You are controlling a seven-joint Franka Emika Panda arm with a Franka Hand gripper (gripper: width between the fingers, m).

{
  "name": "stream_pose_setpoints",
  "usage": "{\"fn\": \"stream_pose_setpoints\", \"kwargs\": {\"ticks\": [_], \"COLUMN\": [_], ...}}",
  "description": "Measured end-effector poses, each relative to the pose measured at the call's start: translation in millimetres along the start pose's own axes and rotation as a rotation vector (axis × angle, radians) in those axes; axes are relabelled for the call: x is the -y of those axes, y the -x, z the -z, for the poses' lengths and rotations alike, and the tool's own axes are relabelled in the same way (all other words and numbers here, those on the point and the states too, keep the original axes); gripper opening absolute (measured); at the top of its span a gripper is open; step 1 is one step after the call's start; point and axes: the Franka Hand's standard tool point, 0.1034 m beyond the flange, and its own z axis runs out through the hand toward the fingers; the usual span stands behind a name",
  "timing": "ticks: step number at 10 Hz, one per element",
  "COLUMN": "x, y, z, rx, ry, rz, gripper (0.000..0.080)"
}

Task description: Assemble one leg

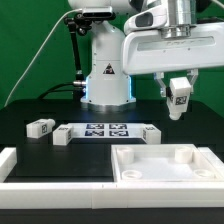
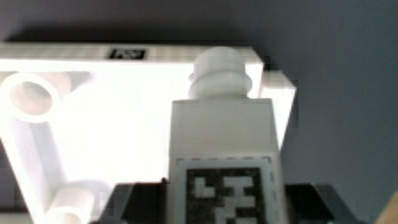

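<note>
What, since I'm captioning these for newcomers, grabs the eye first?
The tool holds a tagged leg in the air above the white tray-like piece at the exterior view's right. Three loose legs lie on the black table, two at one end of the marker board and one at the other.
</note>
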Motion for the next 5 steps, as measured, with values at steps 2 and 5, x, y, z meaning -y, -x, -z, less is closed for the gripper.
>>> {"fn": "stream_pose_setpoints", "kwargs": {"ticks": [2,5], "x": [0.4,12.5], "y": [0.8,-47.6], "z": [-1.8,-18.4], "rx": [-0.138,-0.213], "ry": [-0.004,-0.014], "rz": [0.007,0.107], "gripper": [0.0287,0.0287]}}
